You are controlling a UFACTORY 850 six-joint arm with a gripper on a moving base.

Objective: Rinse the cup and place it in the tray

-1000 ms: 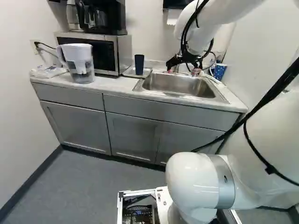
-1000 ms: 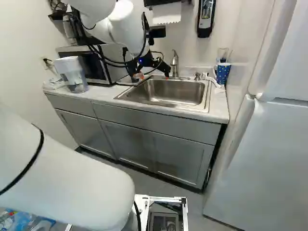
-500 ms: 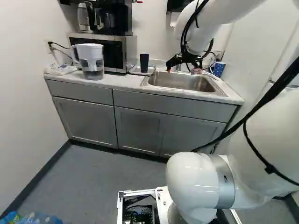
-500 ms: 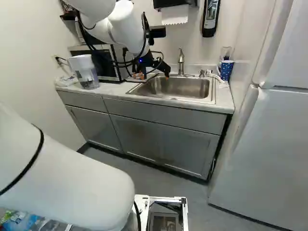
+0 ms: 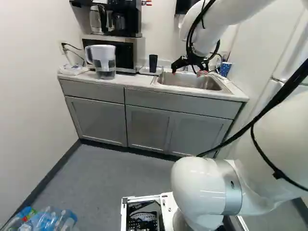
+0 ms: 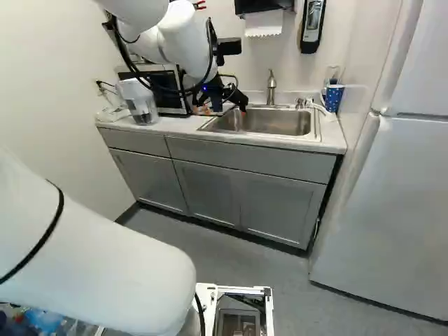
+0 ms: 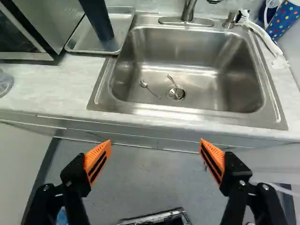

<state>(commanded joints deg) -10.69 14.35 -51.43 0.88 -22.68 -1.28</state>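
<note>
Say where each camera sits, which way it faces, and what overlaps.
Left base view: on the base, behind and left of the arm, facing ahead and down at the counter; arm right of the middle.
Right base view: behind and right, same heading, fridge at the right; arm left of the middle.
Wrist view: on the wrist, looking along the open gripper at sink, tray and dark cup; both fingers show.
Shared: base views share counter and pitcher; all three share the sink.

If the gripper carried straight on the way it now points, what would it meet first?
The gripper would probably meet the counter's front edge first, by the near rim of the sink, though depth in the wrist view is unclear.
</note>
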